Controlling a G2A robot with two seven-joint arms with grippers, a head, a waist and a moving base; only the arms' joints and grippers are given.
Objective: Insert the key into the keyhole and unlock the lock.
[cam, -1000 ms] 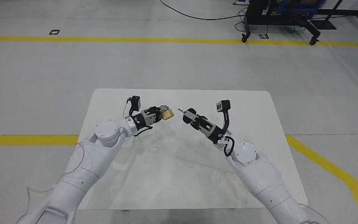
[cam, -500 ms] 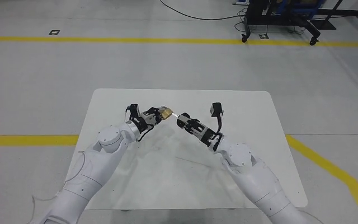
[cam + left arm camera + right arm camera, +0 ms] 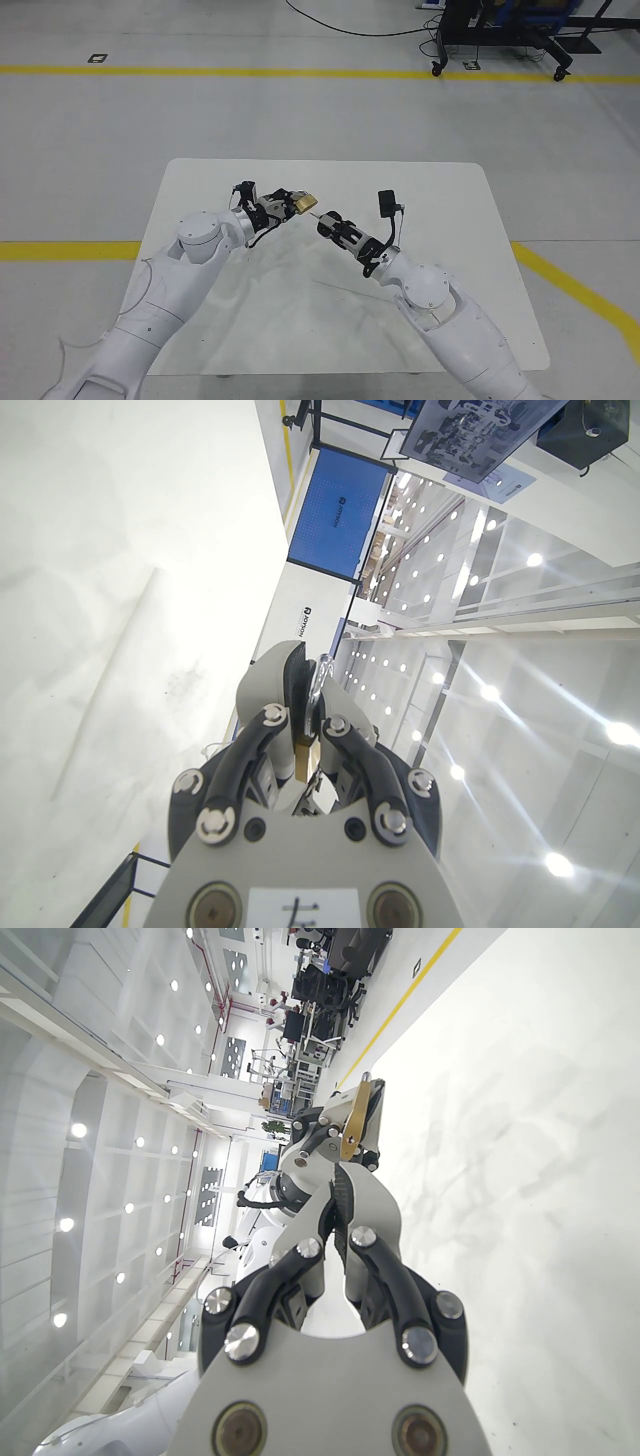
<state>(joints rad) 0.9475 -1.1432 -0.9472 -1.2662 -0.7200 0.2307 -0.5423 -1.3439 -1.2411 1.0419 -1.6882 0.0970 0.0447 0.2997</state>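
Observation:
A brass padlock [image 3: 305,203] hangs above the white table [image 3: 450,200], left of centre. My left gripper [image 3: 287,199] is shut on it. In the left wrist view the left gripper [image 3: 312,667] clamps the steel shackle [image 3: 318,680], and the brass body [image 3: 306,761] sits back between the fingers. My right gripper [image 3: 328,222] is just right of the lock, shut on the key [image 3: 317,213], whose thin blade points at the lock's end. In the right wrist view the right gripper [image 3: 344,1174] is shut just short of the padlock [image 3: 356,1120]; its fingers hide the key.
The tabletop carries faint smudges and creases around the arms. Yellow floor lines [image 3: 300,70] run beyond the far edge, and a dark wheeled cart [image 3: 500,30] stands far back right.
My right gripper has swung left toward the lock with the key, and its blade tip now sits at the lock's end. The left gripper shifted the padlock slightly.

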